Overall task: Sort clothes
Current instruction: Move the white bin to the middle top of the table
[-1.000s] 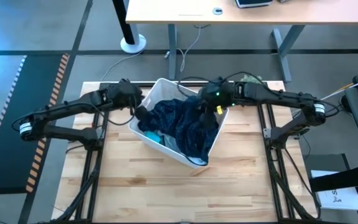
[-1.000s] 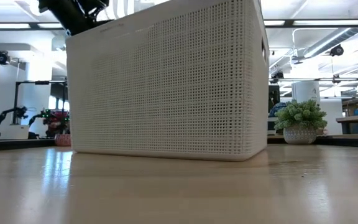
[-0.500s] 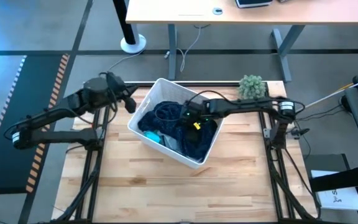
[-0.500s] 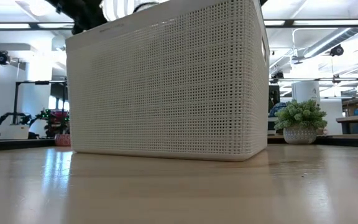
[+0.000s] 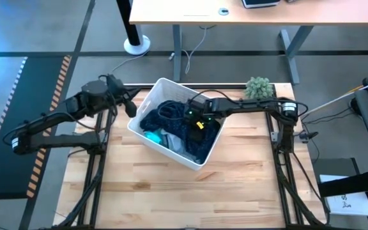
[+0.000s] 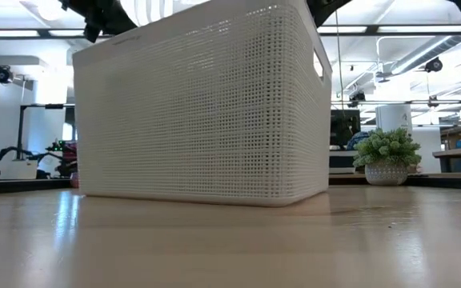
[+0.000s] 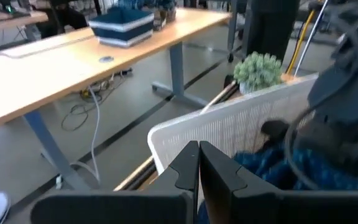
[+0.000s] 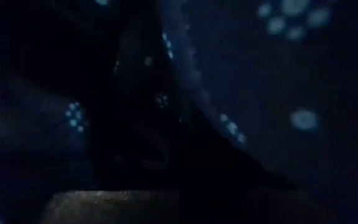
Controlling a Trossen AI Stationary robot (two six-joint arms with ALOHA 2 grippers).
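Clothes are lying heaped in the basket, navy dotted fabric on top, a teal piece and a white one showing beneath. Under it all, the wooden counter is sitting on a grey floor, with a desk standing beyond its far edge; in the low view, ceiling lights and other workstations are filling the room behind. The basket is standing skewed at the counter's middle, toward the far side, and its ribbed wall is blocking most of the low view. A small plant is sitting at the far right corner, well apart from the basket. The right gripper is reaching down into the navy fabric, jaws closed; its wrist view is showing only dotted cloth, so a grip cannot be told. The left gripper is hanging just outside the basket's left wall, jaws pressed together, holding nothing.
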